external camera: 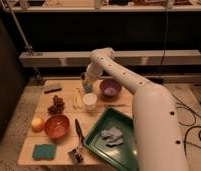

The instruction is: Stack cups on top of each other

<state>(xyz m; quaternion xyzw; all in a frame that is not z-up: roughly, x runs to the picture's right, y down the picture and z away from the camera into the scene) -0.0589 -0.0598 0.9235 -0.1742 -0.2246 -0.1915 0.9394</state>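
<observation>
The white cup (89,101) stands upright on the wooden table (64,150), left of the purple bowl. My gripper (86,84) hangs from the white arm just above and slightly behind the white cup. A small dark shape sits below the gripper: the dark grey cup (87,88), standing on the table and close to the white cup's far rim. The gripper hides most of it.
A purple bowl (110,89) sits right of the cups. A red-orange bowl (57,126), an orange fruit (37,123), a dark cluster (56,104), a banana (78,99), a teal sponge (44,151) and a brush (78,142) lie on the left. A green tray (125,152) holding a cloth is front right.
</observation>
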